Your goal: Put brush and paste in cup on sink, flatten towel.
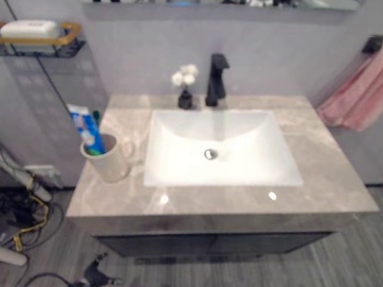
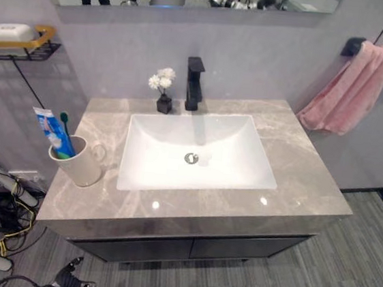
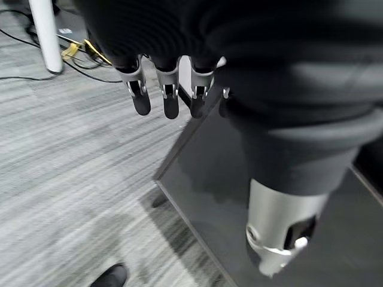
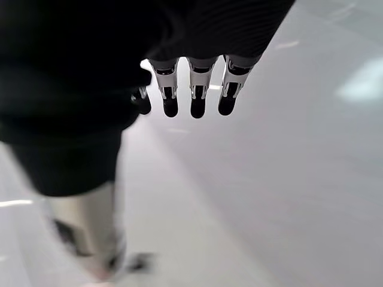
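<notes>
Cup (image 2: 78, 162): white, with a handle, upright on the left part of the grey marbled counter (image 2: 299, 165), just beside the left rim of the white sink (image 2: 194, 154).
Paste (image 2: 47, 128): blue-and-white tube standing in the cup, long axis close to vertical, upper end tilted slightly away to the left.
Brush (image 2: 66, 130): green, standing in the same cup right beside the paste, long axis near vertical, head end up, leaning a little left.
Towel (image 2: 348, 88): pink, hung over a dark bar (image 2: 353, 45) on the wall to the right of the counter, bunched in folds and draped on a slant down toward the counter's back right corner; not spread flat.
Black tap (image 2: 194, 82) at the back edge of the sink, small dark vase (image 2: 164, 92) with white flowers just left of it.
Wall shelf (image 2: 35, 38) at upper left, carrying a white object.
Left hand (image 3: 167, 89): seen in left wrist view, fingers straight and relaxed, pointing down over grey flooring beside a dark cabinet panel (image 3: 209, 197); nothing held.
Right hand (image 4: 191, 89): seen in right wrist view, fingers straight and loosely extended over a pale surface; nothing held.
</notes>
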{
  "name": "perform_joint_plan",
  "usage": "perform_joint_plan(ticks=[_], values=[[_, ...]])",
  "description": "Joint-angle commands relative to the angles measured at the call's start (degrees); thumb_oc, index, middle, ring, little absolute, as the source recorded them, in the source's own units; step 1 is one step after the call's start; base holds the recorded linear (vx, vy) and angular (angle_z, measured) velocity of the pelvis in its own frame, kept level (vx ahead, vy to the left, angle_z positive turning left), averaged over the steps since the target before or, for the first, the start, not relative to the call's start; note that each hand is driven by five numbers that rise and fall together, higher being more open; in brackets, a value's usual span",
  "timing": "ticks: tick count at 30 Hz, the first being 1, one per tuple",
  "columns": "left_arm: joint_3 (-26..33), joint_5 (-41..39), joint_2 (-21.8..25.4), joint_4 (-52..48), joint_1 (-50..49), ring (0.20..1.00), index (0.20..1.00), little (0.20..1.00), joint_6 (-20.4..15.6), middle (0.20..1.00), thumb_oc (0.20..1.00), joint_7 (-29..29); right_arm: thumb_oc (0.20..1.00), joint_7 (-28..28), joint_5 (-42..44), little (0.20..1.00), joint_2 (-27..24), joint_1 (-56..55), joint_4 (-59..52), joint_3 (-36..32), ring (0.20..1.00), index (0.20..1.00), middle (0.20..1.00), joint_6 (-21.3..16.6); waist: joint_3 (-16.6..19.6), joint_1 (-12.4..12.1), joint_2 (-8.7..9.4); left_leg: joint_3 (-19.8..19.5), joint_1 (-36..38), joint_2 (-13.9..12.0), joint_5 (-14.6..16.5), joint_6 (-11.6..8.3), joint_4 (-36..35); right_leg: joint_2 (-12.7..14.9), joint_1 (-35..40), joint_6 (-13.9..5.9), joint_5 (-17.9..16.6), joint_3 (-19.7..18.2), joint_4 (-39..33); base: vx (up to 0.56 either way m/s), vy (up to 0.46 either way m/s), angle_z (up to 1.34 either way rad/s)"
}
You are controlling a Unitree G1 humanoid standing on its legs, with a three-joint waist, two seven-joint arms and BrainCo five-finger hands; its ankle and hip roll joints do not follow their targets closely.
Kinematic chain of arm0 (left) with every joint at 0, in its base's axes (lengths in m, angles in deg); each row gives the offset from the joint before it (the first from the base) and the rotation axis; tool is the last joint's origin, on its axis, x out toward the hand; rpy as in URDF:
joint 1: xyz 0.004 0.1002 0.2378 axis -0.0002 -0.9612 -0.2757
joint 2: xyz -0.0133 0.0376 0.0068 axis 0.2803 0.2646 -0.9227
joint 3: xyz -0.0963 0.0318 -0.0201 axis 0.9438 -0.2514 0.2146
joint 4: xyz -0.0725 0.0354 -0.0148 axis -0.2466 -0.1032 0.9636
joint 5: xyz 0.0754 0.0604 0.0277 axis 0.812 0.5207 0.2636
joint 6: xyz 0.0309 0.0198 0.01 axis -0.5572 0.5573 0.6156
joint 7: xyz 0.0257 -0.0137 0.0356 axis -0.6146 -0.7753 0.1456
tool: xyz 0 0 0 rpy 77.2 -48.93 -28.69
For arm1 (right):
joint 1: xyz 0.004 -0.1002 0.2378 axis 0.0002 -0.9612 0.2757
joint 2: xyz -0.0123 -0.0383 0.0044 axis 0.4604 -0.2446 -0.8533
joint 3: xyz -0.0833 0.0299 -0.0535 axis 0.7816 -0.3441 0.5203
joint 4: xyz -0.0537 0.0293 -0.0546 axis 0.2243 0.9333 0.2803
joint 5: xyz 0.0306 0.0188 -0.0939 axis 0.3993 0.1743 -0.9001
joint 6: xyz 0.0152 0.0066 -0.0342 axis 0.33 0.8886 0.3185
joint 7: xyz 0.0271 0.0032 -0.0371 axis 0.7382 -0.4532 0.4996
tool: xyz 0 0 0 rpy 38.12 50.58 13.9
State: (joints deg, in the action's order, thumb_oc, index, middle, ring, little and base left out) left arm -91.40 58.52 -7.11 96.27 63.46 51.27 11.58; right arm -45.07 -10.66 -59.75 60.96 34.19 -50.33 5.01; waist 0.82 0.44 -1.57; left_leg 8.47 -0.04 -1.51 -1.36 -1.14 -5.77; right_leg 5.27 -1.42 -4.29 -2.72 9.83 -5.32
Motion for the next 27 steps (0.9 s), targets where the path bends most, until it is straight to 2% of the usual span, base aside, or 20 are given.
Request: perform_joint_plan(ticks=[1, 2, 3, 4, 6, 7, 10, 12, 14, 15, 18, 19, 20, 21, 23, 27], values=[[-1.41, -2.66, 1.57, 2.4, 1.03, 1.0, 1.0, 1.0, -0.4, 1.0, 1.0, -0.21, 1.0, 4.69, 14.24, 1.0, 1.08, 6.49, 10.48, 3.39, 1.0, 1.0, 1.0, -3.36, -0.32, -2.09, 1.63, -2.93, -1.5, -2.67, 2.75, 0.26, 0.77, 2.58, 1.87, -2.83, 2.04, 1.65, 0.32, -0.03, -0.043, -0.03], [-2.65, -3.08, 1.77, 3.11, 1.56, 1.0, 1.0, 1.0, 0.13, 1.0, 1.0, -1.74, 1.0, 13.13, 18.6, 1.0, 2.87, 9.51, 28.09, 10.07, 1.0, 1.0, 1.0, 0.31, -0.63, -2.7, 1.57, -3.04, -1.61, -2.77, 2.6, -0.1, 0.77, 2.5, 2.03, -2.8, 2.13, 2.16, 0.32, -0.03, -0.057, -0.03], [-2.72, -3.34, 1.64, 3.79, 1.74, 1.0, 1.0, 1.0, 0.26, 1.0, 1.0, -1.89, 1.0, 15.57, 19.31, 1.0, 4.19, 10.56, 30.84, 12.41, 1.0, 1.0, 1.0, 1.35, -0.74, -2.71, 1.52, -3.18, -1.77, -2.75, 2.43, -0.19, 0.77, 2.48, 1.97, -2.72, 2.07, 2.27, 0.32, -0.03, -0.044, 0.0], [-2.63, -3.34, 1.63, 3.81, 1.77, 1.0, 1.0, 1.0, 0.24, 1.0, 1.0, -1.89, 1.0, 15.62, 19.37, 1.0, 4.16, 10.75, 30.98, 12.54, 1.0, 1.0, 1.0, 1.3, -0.71, -2.6, 1.54, -3.21, -1.93, -2.72, 2.29, -0.17, 0.77, 2.51, 1.83, -2.69, 1.99, 2.3, 0.32, -0.03, -0.043, 0.07], [-3.54, -3.84, 2.11, 1.25, 1.21, 1.0, 1.0, 1.0, 0.2, 1.0, 1.0, -5.68, 1.0, 25.59, 15.33, 1.0, 11.03, 10.72, 42.53, 18.99, 1.0, 1.0, 1.0, 7.45, -1.08, -3.34, 1.01, -4.08, -2.54, -2.54, 2.02, -0.36, 0.77, 2.51, 1.88, -2.52, 2.13, 3.2, 0.32, -0.01, -0.055, 0.12], [-3.5, -4.54, 3.13, -2.81, -0.12, 1.0, 1.0, 1.0, 0.34, 1.0, 1.0, -9.04, 1.0, 31.15, 8.43, 1.0, 14.8, 10.5, 44.87, 24.53, 1.0, 1.0, 1.0, 9.84, -1.16, -3.77, 0.68, -4.43, -2.91, -2.43, 1.85, -0.37, 0.77, 2.51, 1.77, -2.4, 2.24, 3.51, 0.32, 0.0, -0.05, 0.24], [-3.07, -5.45, 8.38, -17.95, -6.6, 1.0, 1.0, 1.0, 0.29, 1.0, 1.0, -15.2, 1.0, 32.77, -3.8, 1.0, 20.45, 10.15, 40.16, 34.8, 1.0, 1.0, 1.0, 9.68, -1.67, -4.35, -0.13, -5.23, -3.68, -2.17, 1.37, -0.36, 0.77, 2.65, 1.48, -2.28, 2.2, 4.04, 0.32, -0.01, -0.026, 0.2], [-1.67, -5.89, 13.78, -28.33, -12.11, 1.0, 1.0, 1.0, -0.46, 1.0, 1.0, -19.85, 1.0, 34.87, -8.09, 1.0, 22.89, 8.36, 39.52, 37.46, 1.0, 1.0, 1.0, 10.17, -1.89, -4.7, -1.0, -5.68, -3.91, -2.09, 1.27, -0.36, 0.77, 2.72, 1.59, -2.32, 2.21, 4.48, 0.32, 0.01, -0.011, 0.22], [4.07, -11.19, 21.43, -43.87, -19.07, 1.0, 1.0, 1.0, -0.83, 1.0, 1.0, -25.37, 1.0, 35.87, -9.78, 1.0, 23.84, 6.4, 38.48, 37.16, 1.0, 1.0, 1.0, 10.46, -1.71, -4.76, -1.78, -6.22, -4.04, -1.86, 1.25, -0.41, 0.77, 2.82, 1.91, -2.48, 2.29, 5.17, 0.32, 0.03, 0.0, 0.16], [4.9, -11.55, 21.92, -44.98, -20.11, 1.0, 1.0, 1.0, -0.33, 1.0, 1.0, -25.8, 1.0, 35.87, -9.82, 1.0, 24.16, 6.2, 38.37, 37.29, 1.0, 1.0, 1.0, 10.5, -1.55, -4.55, -1.5, -6.31, -4.03, -1.86, 1.24, -0.42, 0.77, 2.81, 1.97, -2.48, 2.31, 5.26, 0.32, 0.02, 0.002, 0.39], [16.78, -22.82, 29.42, -61.61, -27.95, 1.0, 1.0, 1.0, 0.11, 1.0, 1.0, -29.48, 1.0, 36.78, -9.38, 1.0, 25.0, 4.27, 37.13, 36.36, 1.0, 1.0, 1.0, 10.18, -1.25, -5.02, -1.84, -7.21, -4.48, -1.5, 0.98, -0.6, 0.77, 3.12, 2.37, -2.71, 2.45, 6.7, 0.32, 0.02, -0.003, 0.36], [22.83, -30.92, 30.32, -67.94, -29.72, 1.0, 1.0, 1.0, -1.12, 1.0, 1.0, -28.9, 1.0, 36.97, -6.88, 1.0, 25.64, 2.58, 36.55, 34.96, 1.0, 1.0, 1.0, 9.88, -1.19, -5.66, -1.72, -7.84, -4.51, -1.3, 0.86, -0.81, 0.77, 3.24, 2.84, -2.8, 2.59, 7.59, 0.32, 0.02, -0.017, 0.26], [25.99, -36.37, 29.23, -70.94, -29.31, 1.0, 1.0, 1.0, -1.59, 1.0, 1.0, -28.23, 1.0, 36.83, -5.16, 1.0, 25.95, 1.75, 36.55, 33.76, 1.0, 1.0, 1.0, 9.79, -1.06, -6.06, -1.48, -8.25, -4.69, -1.19, 0.68, -0.9, 0.77, 3.33, 2.94, -2.75, 2.64, 8.05, 0.32, 0.01, -0.017, 0.29], [26.19, -36.43, 29.23, -71.1, -29.48, 1.0, 1.0, 1.0, -1.49, 1.0, 1.0, -28.25, 1.0, 36.83, -5.15, 1.0, 26.0, 1.77, 36.55, 33.81, 1.0, 1.0, 1.0, 9.79, -0.97, -5.93, -1.43, -8.33, -4.85, -1.15, 0.58, -0.88, 0.77, 3.35, 2.82, -2.74, 2.58, 8.13, 0.32, 0.0, -0.026, 0.26], [28.7, -42.32, 25.66, -72.19, -25.68, 1.0, 1.0, 1.0, -3.25, 1.0, 1.0, -24.01, 1.0, 36.41, -1.97, 1.0, 26.94, 0.11, 35.56, 32.5, 1.0, 1.0, 1.0, 8.83, -0.97, -6.53, -0.81, -9.11, -4.98, -0.93, 0.36, -1.12, 0.77, 3.36, 3.21, -2.57, 2.77, 8.97, 0.32, 0.01, -0.032, 0.25], [28.55, -42.94, 21.86, -73.38, -21.31, 1.0, 1.0, 1.0, -4.06, 1.0, 1.0, -19.64, 1.0, 35.34, 1.31, 1.0, 27.24, 0.3, 34.63, 31.33, 1.0, 1.0, 1.0, 8.23, -0.92, -6.28, -0.26, -9.86, -5.43, -0.84, 0.15, -1.26, 0.77, 3.3, 3.43, -2.31, 3.11, 9.99, 0.32, 0.01, -0.022, 0.11]])
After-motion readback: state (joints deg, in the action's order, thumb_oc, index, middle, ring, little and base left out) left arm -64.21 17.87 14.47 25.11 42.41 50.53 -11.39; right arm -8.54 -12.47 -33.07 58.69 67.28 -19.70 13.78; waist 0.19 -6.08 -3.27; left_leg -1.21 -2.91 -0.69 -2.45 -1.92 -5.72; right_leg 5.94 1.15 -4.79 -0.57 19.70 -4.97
